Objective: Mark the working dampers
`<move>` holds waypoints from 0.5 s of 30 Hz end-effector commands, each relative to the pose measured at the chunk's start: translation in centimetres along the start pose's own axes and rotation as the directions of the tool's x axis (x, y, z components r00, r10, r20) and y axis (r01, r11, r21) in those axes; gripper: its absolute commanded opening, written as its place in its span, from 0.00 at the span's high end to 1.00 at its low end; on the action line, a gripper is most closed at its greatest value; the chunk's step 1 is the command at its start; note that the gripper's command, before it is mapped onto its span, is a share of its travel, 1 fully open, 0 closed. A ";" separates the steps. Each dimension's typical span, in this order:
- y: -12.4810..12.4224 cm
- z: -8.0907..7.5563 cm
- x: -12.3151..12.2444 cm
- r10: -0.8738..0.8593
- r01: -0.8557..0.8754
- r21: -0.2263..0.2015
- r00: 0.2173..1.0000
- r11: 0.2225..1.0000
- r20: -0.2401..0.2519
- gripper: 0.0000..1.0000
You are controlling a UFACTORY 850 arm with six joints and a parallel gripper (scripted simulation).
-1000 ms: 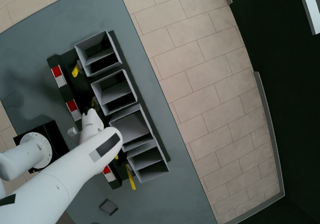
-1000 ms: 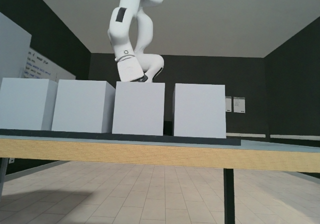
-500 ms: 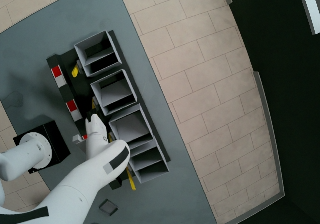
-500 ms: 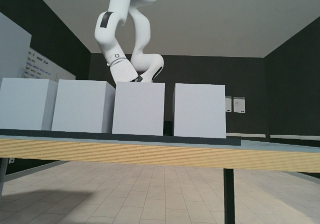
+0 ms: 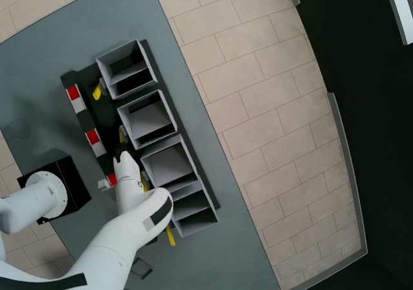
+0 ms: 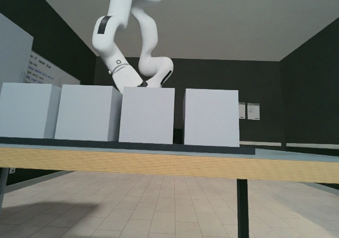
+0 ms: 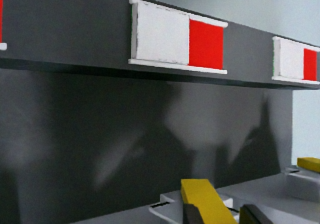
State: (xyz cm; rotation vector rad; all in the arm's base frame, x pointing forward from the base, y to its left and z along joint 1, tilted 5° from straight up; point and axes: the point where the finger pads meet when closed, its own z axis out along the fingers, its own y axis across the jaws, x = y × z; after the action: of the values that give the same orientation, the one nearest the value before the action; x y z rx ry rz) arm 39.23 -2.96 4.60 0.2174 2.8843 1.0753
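Four grey box dampers stand in a row on a black base; in the top view they are the first [image 5: 126, 69], second [image 5: 147, 119], third [image 5: 171, 165] and fourth [image 5: 193, 210]. Each has a yellow lever on its side. My gripper [image 5: 119, 152] is low beside the second damper, shut on its yellow lever [image 7: 205, 200]. In the wrist view the fingertips flank the lever. The slider [image 7: 177, 36] straight ahead shows red beside its white cover, as does the one to its right [image 7: 296, 60]. In the exterior view the gripper is hidden behind a damper box [image 6: 147, 115].
The first damper's slider [image 5: 75, 98] and the second's [image 5: 95, 142] show red; a third [image 5: 111, 179] is partly hidden by my arm, the fourth fully hidden. The robot base [image 5: 55, 188] stands near the slider rail. A small grey square [image 5: 141, 267] lies on the table.
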 end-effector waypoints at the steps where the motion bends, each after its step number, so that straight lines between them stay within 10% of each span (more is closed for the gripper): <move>1: -0.2 0.0 -0.1 -0.001 0.001 -0.017 1.000 1.000 0.001 0.81; 15: -0.3 0.0 -0.1 -0.001 0.001 -0.031 1.000 1.000 0.001 0.81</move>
State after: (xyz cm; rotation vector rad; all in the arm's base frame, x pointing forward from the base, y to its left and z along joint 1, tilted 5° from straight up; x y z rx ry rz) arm 39.20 -3.18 4.40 0.2156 2.8663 1.1174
